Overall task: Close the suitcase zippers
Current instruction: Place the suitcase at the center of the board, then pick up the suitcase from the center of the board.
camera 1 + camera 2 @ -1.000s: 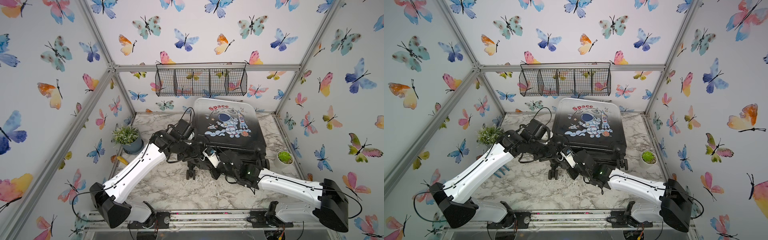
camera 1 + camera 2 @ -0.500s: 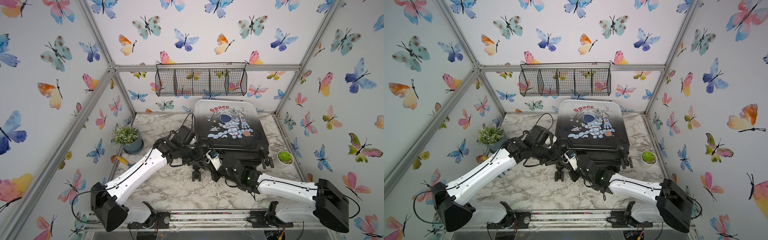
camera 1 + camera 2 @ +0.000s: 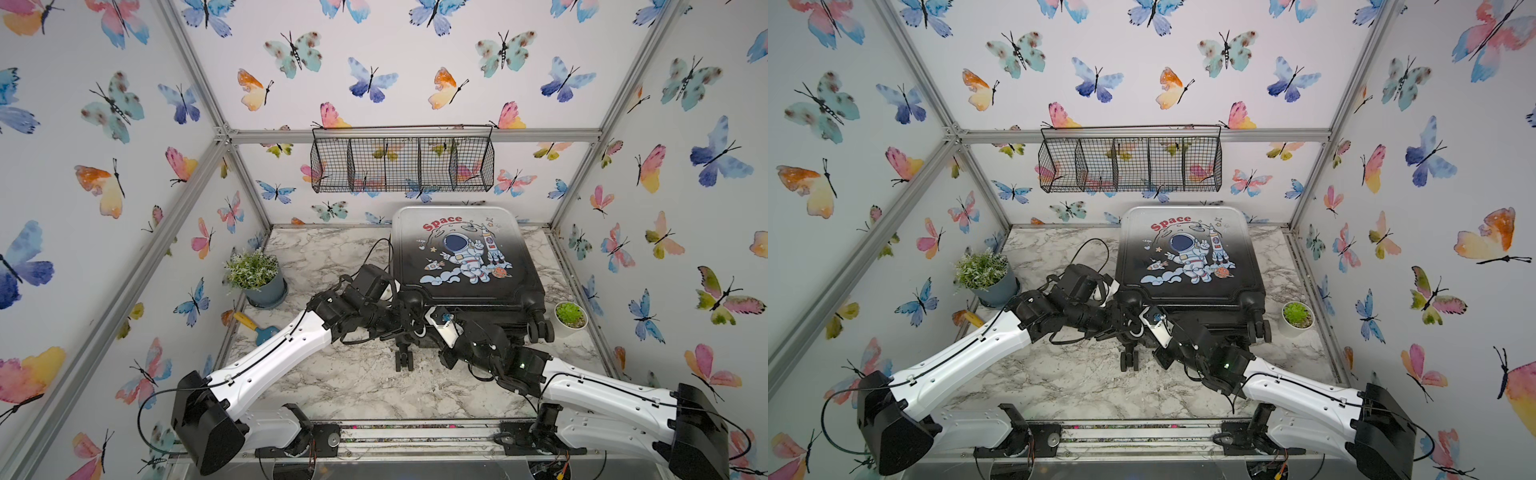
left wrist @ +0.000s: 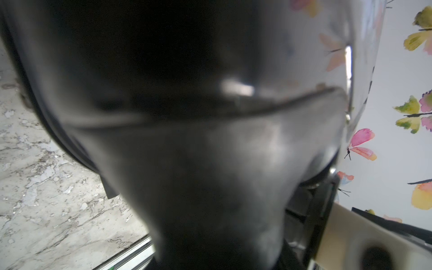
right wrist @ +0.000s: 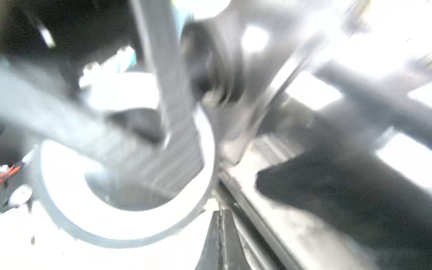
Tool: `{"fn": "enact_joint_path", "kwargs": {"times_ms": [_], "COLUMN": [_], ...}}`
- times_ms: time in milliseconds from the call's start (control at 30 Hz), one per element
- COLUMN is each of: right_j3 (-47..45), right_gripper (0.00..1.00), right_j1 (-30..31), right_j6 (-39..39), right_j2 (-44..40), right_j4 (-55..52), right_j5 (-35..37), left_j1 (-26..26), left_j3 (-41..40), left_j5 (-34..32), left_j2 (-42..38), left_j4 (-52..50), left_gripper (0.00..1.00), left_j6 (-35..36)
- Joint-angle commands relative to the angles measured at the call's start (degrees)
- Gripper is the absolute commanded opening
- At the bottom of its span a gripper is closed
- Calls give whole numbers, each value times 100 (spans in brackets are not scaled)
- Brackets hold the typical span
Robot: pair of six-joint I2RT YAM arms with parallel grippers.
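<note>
Left claw (image 3: 404,321): sitting at suitcase (image 3: 465,249) corner; cannot tell its grip.
Right claw (image 3: 431,319): clenching shut, just beside left claw.
Suitcase: lying just beyond both claws.

Butterfly-papered walls (image 3: 395,83), veined marble tabletop (image 3: 353,386), black wire basket (image 3: 402,166) at back.

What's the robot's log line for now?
suitcase: lying flat | left gripper: at near corner, grip unclear | right gripper: shut beside it

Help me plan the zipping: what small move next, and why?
Probably draw the shut right gripper slowly along the suitcase edge, away from the left gripper. Both crowd its near corner by the wheel, and the suitcase looks shut; what the right one pinches is hidden.
</note>
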Motion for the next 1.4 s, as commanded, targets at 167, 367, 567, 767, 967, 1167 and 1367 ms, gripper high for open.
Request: {"fn": "enact_joint_path", "kwargs": {"times_ms": [167, 367, 567, 767, 967, 1167, 1367], "right_j3": [61, 87, 42, 810, 2002, 3058, 3925], "right_gripper": [2, 3, 34, 63, 70, 69, 77], "right_j1": [-60, -60, -60, -60, -297, -394, -394], "right_j6": [-355, 148, 464, 445, 556, 2501, 4321], "right_j2": [-103, -128, -420, -497, -327, -281, -134], "right_j4": [252, -573, -1410, -2091, -3076, -4751, -7197], "right_j5": [117, -719, -1141, -687, -488, 571, 2064], "left_j1": [-51, 66, 110, 123, 380, 1083, 1074], "left_j3": [-151, -22, 728, 1378, 1710, 432, -774], "left_j5": [197, 242, -510, -1334, -2612, -2438, -2042], "left_j2": [-89, -44, 277, 295, 106, -462, -868], "left_j4": [-551, -600, -1620, -2327, -3011, -1595, 357], "left_gripper": [59, 39, 55, 76, 81, 79, 78], "left_j6": [1224, 1290, 1884, 2396, 2905, 3923, 4866]}}
